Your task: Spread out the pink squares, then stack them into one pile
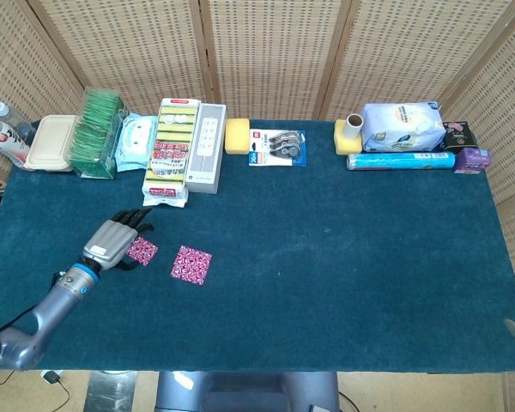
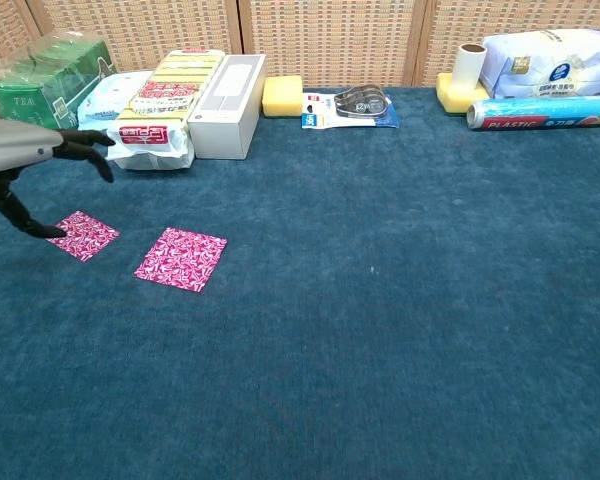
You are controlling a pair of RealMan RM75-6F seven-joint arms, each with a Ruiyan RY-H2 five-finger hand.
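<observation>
Two pink squares lie apart on the blue surface (image 1: 343, 257): the left square (image 1: 141, 251) just beside the left hand (image 1: 113, 242), the right square (image 1: 191, 264) near it; the hand holds nothing, fingers spread, one dark fingertip (image 2: 46, 231) at the left square's edge. The spreading looks done, so stacking comes next; a good move would pinch one square by its edge, lift it flat, and lay it squarely on the other without dragging the nap. The right hand just shows at the right edge of the head view.

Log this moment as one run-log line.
phase: spreading | left hand: open, at left pink square | right pink square: apart, flat | stack: not started
</observation>
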